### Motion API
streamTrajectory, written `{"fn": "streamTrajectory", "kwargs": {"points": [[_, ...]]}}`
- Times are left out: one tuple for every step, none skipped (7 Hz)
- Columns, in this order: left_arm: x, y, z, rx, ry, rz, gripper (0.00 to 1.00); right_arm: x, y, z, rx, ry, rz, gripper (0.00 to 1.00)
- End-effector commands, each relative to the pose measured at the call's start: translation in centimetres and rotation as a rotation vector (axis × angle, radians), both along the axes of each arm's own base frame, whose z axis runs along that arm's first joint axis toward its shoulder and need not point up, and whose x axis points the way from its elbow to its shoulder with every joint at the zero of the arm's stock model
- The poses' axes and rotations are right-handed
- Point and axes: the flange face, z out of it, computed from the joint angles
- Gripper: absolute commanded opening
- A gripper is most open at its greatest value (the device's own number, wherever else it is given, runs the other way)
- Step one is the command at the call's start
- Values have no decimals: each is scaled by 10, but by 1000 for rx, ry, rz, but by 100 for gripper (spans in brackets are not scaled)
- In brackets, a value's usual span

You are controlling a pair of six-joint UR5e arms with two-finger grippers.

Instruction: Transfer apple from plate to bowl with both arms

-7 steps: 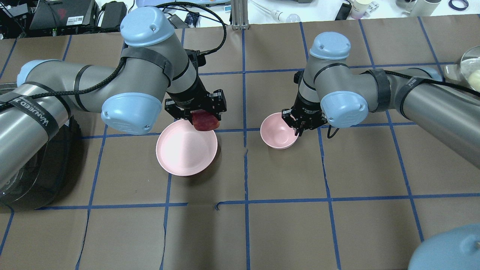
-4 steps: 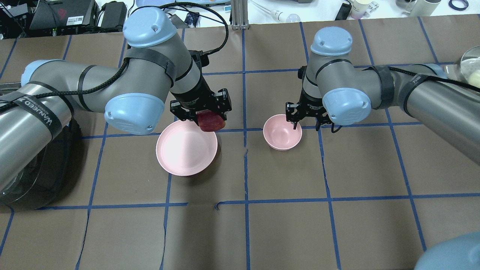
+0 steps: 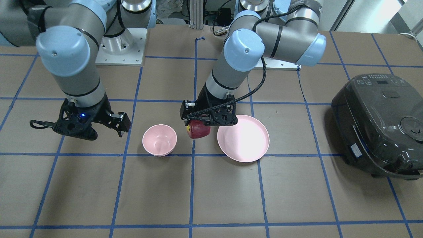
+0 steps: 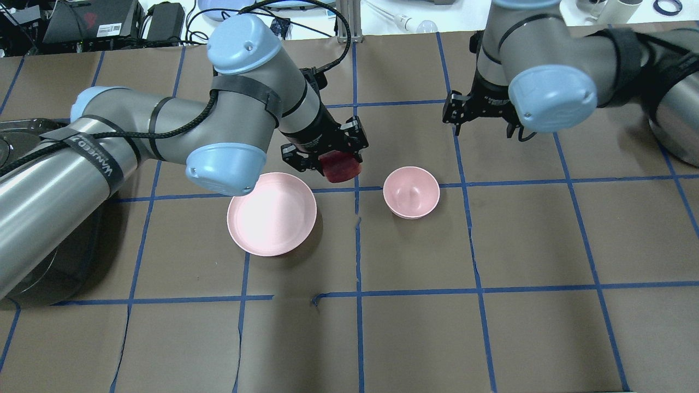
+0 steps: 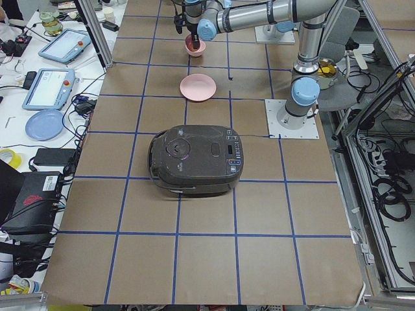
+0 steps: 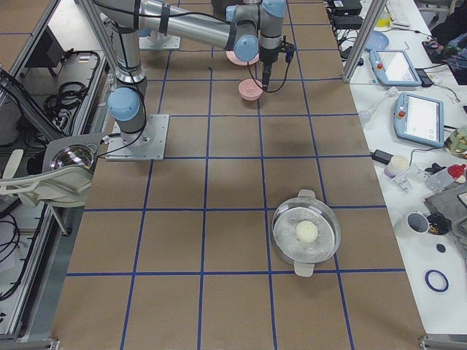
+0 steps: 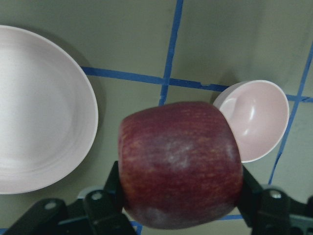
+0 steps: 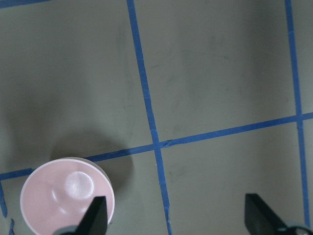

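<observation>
My left gripper is shut on the dark red apple and holds it above the table, between the plate and the bowl. The apple fills the left wrist view and shows its yellowish patch in the front view. The wide pale pink plate lies empty to its left. The small deep pink bowl stands empty to its right. My right gripper is open and empty, raised behind and to the right of the bowl.
A black rice cooker stands at the table's end on my left side. A glass-lidded pot holding a pale ball sits far off on my right side. Blue tape lines grid the brown table. Clutter lies beyond the far edge.
My left gripper carried the apple right, off the plate's rim toward the bowl. My right gripper left the bowl's rim, rose and drew back to the right.
</observation>
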Motion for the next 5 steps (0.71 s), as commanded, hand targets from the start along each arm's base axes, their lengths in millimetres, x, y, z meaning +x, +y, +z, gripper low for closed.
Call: {"fn": "streamTrajectory", "kwargs": {"points": [[-46,-2,-29,-22,56,54,12,-3,20,67,-7,4,-2,100],[-63,-7,-37,-15,74,69,12,0,25,78,-29,-8,0,100],[-73,-9,-52,-2,64,58,12,0,28,87,-55,-18,1,100],[-83,-7,-65,-1,61,44,12,4,27,91,-97,-24,9,100],[-89,-5,-72,3,52,33,12,6,25,93,-128,-27,13,100]]}}
